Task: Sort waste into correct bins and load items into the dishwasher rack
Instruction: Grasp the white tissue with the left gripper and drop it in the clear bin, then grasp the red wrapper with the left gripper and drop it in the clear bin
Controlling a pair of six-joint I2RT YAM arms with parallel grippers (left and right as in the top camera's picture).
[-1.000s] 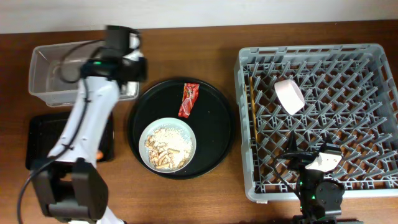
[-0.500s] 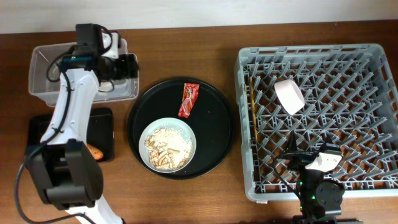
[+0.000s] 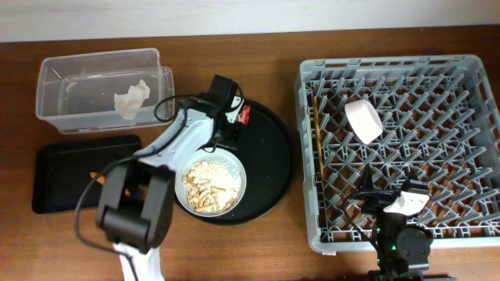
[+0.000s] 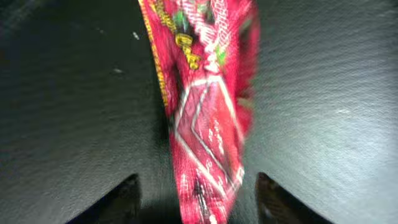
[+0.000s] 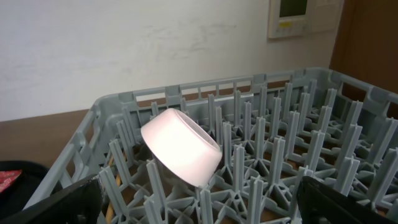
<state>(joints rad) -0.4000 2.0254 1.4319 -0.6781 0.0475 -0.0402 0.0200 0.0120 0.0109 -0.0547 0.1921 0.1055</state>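
Note:
The red wrapper lies on the large round black tray. My left gripper is low over it and open, one finger on each side of the wrapper's near end, with a gap showing on both sides. The crumpled white napkin rests in the clear tub. Beige food scraps fill the pale round plate. In the grey dishwasher rack a white bowl leans on the pegs, with wooden chopsticks along the left side. My right gripper is open over the rack's front.
The shallow black rectangular tray sits at the left front, with my left arm crossing its right end. A speck of orange carrot shows beside the arm. The clear tub stands behind that tray. Brown table separates the round tray from the rack.
My left gripper opened over the clear tub, leaving the napkin inside, then swung right and down onto the round tray over the red wrapper. The right arm has not moved.

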